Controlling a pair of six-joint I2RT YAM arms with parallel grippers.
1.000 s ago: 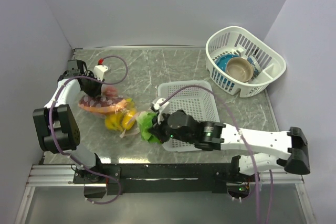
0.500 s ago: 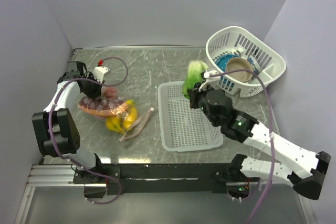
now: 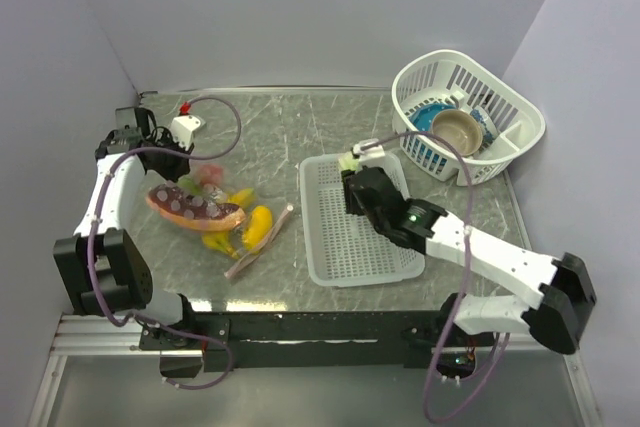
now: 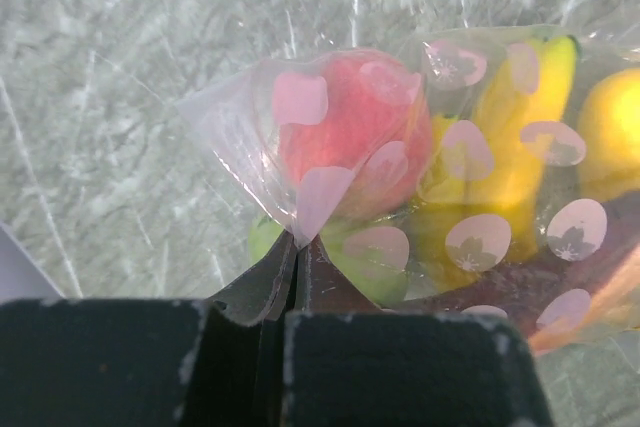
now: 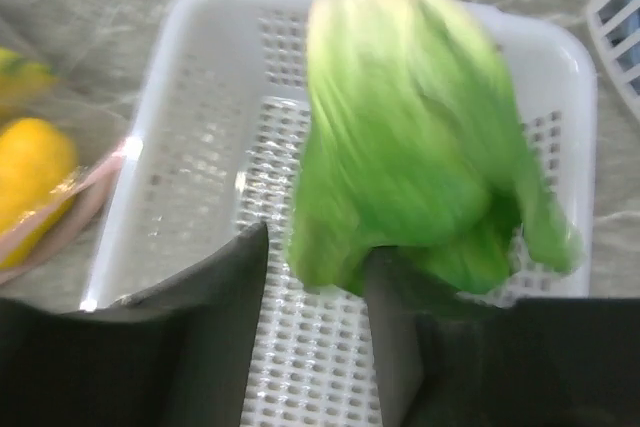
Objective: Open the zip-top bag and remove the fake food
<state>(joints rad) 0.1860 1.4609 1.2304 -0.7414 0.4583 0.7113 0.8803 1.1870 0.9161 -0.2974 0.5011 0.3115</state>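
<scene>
While the left end effector (image 4: pixel 297 247) is pinched together on one corner of the single zip-top bag (image 3: pixel 222 199) at the left of the surface (image 3: pixel 290 137), that bag holds one pink-red fruit (image 4: pixel 350 137), one orange-and-dark-red slice (image 3: pixel 185 205) and at least two yellow pieces (image 3: pixel 258 227). Over the one white tray (image 3: pixel 345 247) the right end effector (image 5: pixel 318 247) has its fingers apart, with one blurred lettuce (image 5: pixel 410 157) just beyond them, contact unclear. One basket (image 3: pixel 510 137) at the far right holds two bowls (image 3: pixel 458 132).

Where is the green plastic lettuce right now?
In the right wrist view, the green leafy plastic lettuce looks blurry, just in front of the right hand and above the white perforated plastic tray.
</scene>
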